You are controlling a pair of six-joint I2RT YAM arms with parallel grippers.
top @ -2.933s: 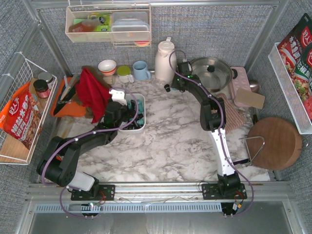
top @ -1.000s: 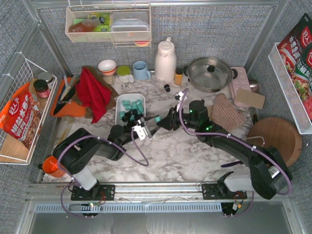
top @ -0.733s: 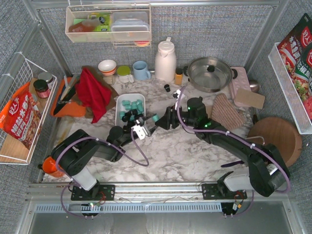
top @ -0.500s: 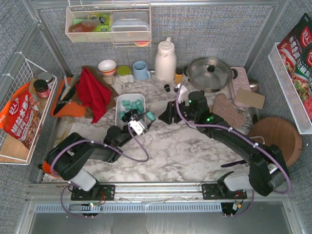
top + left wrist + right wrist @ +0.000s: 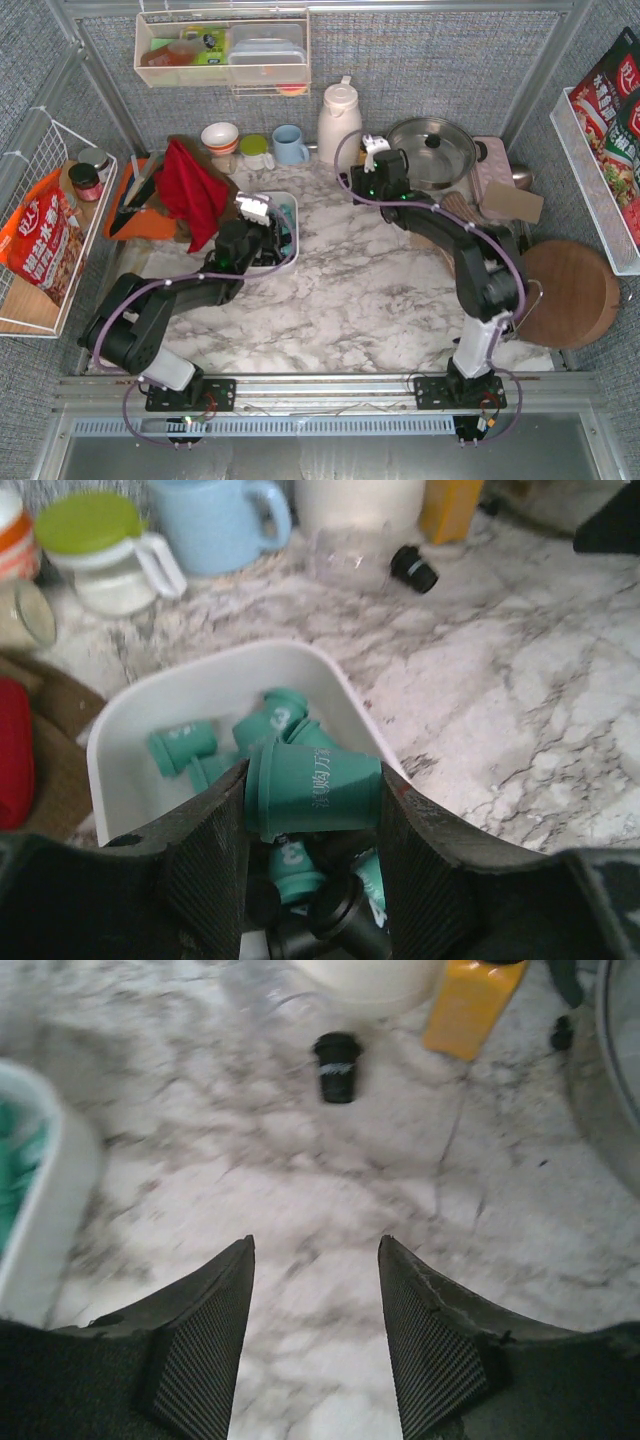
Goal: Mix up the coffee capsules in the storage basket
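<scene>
The white storage basket (image 5: 200, 692) holds several teal capsules (image 5: 185, 750) and some black capsules (image 5: 345, 920). My left gripper (image 5: 313, 780) is shut on a teal capsule (image 5: 320, 792), lying sideways between the pads just above the basket. In the top view the left gripper (image 5: 268, 226) covers most of the basket (image 5: 292, 203). My right gripper (image 5: 316, 1245) is open and empty above bare marble; in the top view it (image 5: 352, 181) is right of the basket. One black capsule (image 5: 337, 1066) lies on the marble ahead of it, outside the basket.
A blue mug (image 5: 290, 145), a green-lidded cup (image 5: 100, 550), a white thermos (image 5: 338, 125), a small yellow bottle (image 5: 472, 1000) and a steel pot (image 5: 432, 150) line the back. A red cloth (image 5: 190, 190) lies left of the basket; a round wooden board (image 5: 565, 290) at right.
My left gripper took the teal capsule from my right gripper right of the basket and carried it back over the basket. My right arm swung away to the back near the thermos, open and empty.
</scene>
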